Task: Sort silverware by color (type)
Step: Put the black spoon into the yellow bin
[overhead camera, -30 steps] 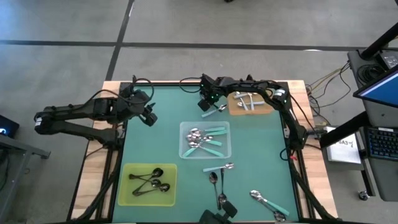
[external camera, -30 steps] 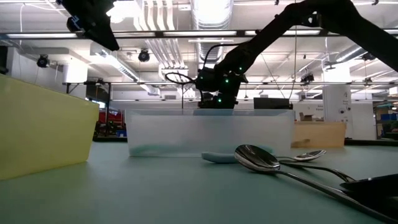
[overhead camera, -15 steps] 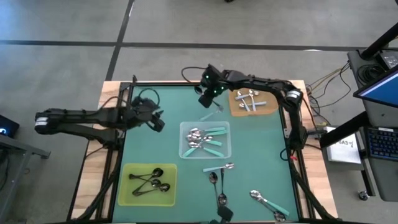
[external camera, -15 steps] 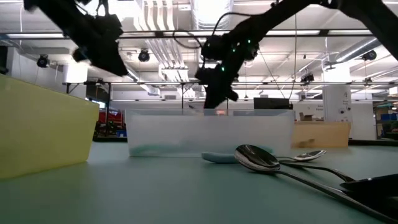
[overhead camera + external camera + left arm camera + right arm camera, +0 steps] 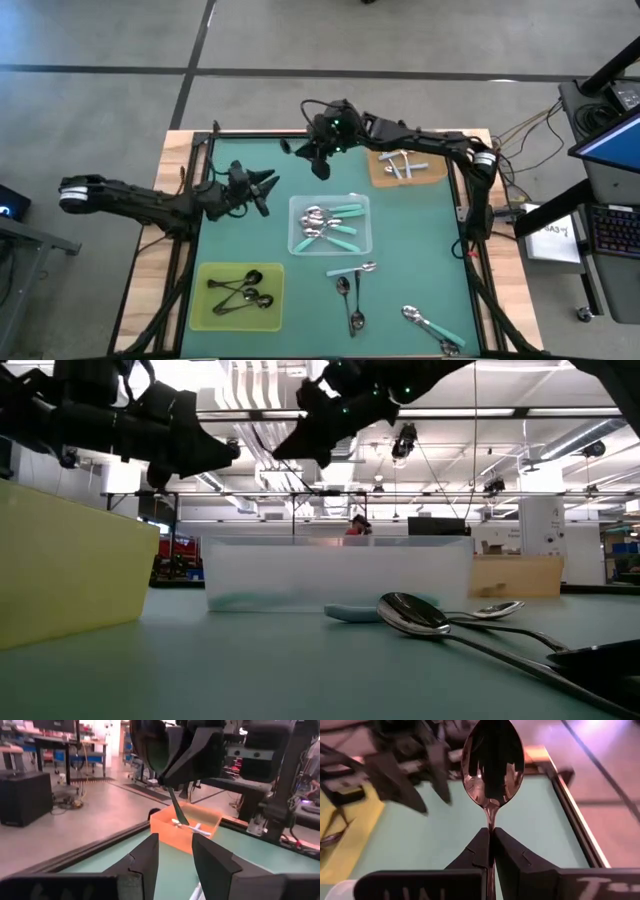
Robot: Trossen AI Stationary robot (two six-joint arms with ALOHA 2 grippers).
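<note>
My right gripper (image 5: 491,834) hovers over the table's far middle (image 5: 308,150), shut on a teal-handled spoon (image 5: 492,765). My left gripper (image 5: 175,854) is open and empty, above the mat left of the clear tray (image 5: 266,183), facing the right gripper. The clear tray (image 5: 362,240) holds teal-handled spoons. Dark spoons (image 5: 240,292) lie in the yellow-green tray. Pale utensils (image 5: 400,162) lie in the orange-brown tray. Several loose spoons (image 5: 350,270) rest flat on the near mat. My right gripper pinches the spoon between its two fingers at the neck (image 5: 491,826), just behind the bowl. The shiny bowl sticks out past the fingertips toward the left arm. The teal handle (image 5: 178,812) hangs down below the fingers. The spoon is lifted clear of the table.
The yellow-green tray (image 5: 204,300) sits at the near left, the clear tray in the middle, and the orange-brown tray (image 5: 432,178) at the far right. More loose spoons (image 5: 430,326) lie near the right near corner. A raised black frame (image 5: 200,210) edges the mat.
My right gripper has lifted the teal-handled spoon off the mat beside the orange-brown tray, carried it up and toward the left far side, and turned to point at the left arm. My left gripper has moved toward the table's right, closer to the clear tray.
</note>
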